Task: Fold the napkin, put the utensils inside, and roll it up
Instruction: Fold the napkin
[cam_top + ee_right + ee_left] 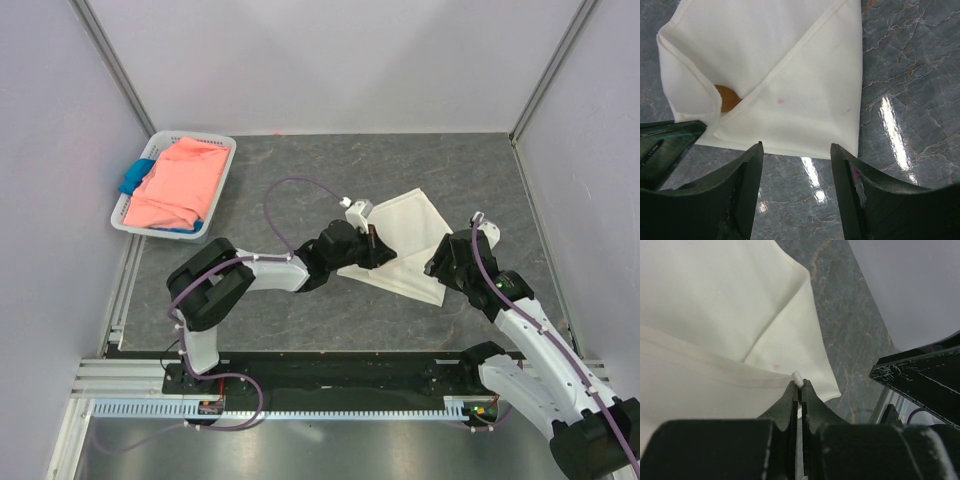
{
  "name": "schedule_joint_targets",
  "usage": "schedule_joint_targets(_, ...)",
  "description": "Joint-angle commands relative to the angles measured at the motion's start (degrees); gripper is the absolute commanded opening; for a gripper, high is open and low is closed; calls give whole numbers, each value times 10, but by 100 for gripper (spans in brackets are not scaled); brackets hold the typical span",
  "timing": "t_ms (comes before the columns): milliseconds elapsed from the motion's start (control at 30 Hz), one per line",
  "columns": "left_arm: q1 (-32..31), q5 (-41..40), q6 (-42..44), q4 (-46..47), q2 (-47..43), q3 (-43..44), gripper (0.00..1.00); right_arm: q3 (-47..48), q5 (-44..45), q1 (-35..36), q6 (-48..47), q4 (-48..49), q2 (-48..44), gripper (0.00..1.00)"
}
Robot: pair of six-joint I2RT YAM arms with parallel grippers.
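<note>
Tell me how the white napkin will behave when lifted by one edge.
Probably floppy: the napkin lies in soft folds and creases, so lifted by one edge it should drape. Likely light, being thin cloth. The spoon peeking from its fold might slide out if tilted.

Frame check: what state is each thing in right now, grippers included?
napkin: folded over, one edge pinched.
spoon: tucked inside the fold, only part of its bowl showing.
left gripper: shut on the napkin's edge.
right gripper: open at the napkin's near edge, holding nothing.
basket: holding two cloths.
pink cloth: loosely folded, lying on top.
blue cloth: mostly covered by the pink cloth.
</note>
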Motion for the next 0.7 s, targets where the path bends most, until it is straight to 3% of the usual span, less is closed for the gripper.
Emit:
schedule_joint_targets(0,-24,28,24,50,25,50,2,0,-4,-2,5,12,-18,64)
schedule_joint_targets(667,-72,91,57,32,125,153,2,-7,-6,-1,11,9,-44,65)
